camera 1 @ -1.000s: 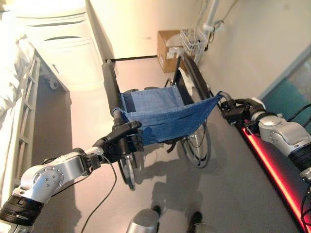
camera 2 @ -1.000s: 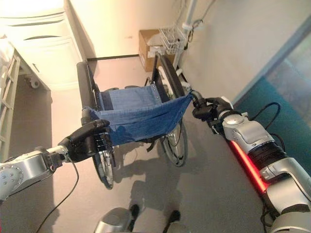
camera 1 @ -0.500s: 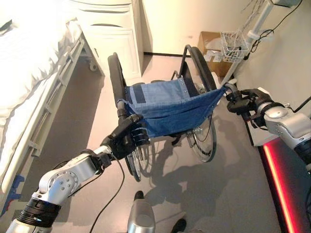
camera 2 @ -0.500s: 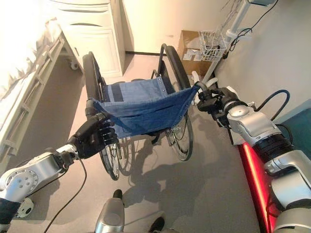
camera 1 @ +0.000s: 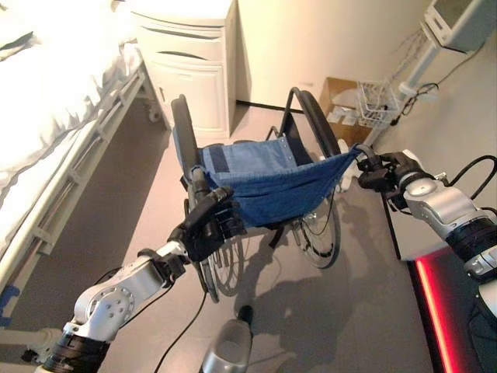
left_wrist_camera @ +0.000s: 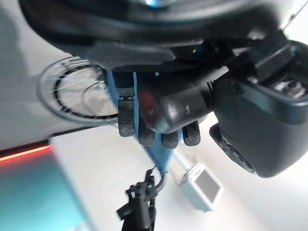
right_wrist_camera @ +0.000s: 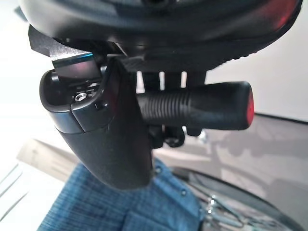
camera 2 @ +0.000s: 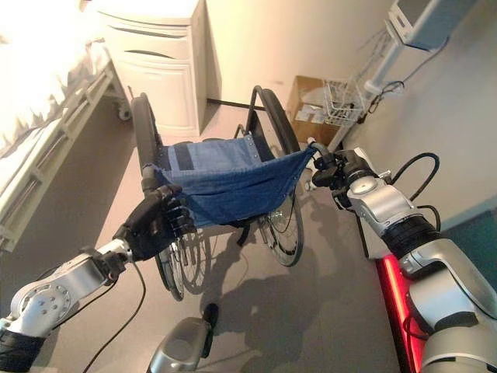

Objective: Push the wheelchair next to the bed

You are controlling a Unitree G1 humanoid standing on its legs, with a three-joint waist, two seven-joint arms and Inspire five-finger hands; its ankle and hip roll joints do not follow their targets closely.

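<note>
Wheelchair (camera 1: 264, 186), seen from behind, stands on the grey floor (camera 1: 349, 311) with its blue denim backrest (camera 1: 268, 183) stretched between the two push handles. Left hand (camera 1: 208, 227): fingers (left_wrist_camera: 126, 118) curled over the left push handle, thumb wrapped across from the other side, so the hand is clamped on that handle; the left wheel (camera 1: 221, 264) hangs directly below these fingers. Right hand (camera 1: 382, 172): fingers closed around the ribbed black grip (right_wrist_camera: 192, 109) of the right push handle, whose red-tipped end sticks out past them; denim cloth lies just beyond the thumb. Bed (camera 1: 46, 116) with white bedding and a side rail lies well off to the outer side of the left hand's fingers, apart from the chair. White cabinet (camera 1: 190, 74) stands ahead of the left fingers, beyond the chair's left armrest. Cardboard box (camera 1: 338, 97) and a white wire basket (camera 1: 377, 105) sit against the wall ahead of the right fingers, near a pole carrying a monitor (camera 1: 462, 23).
</note>
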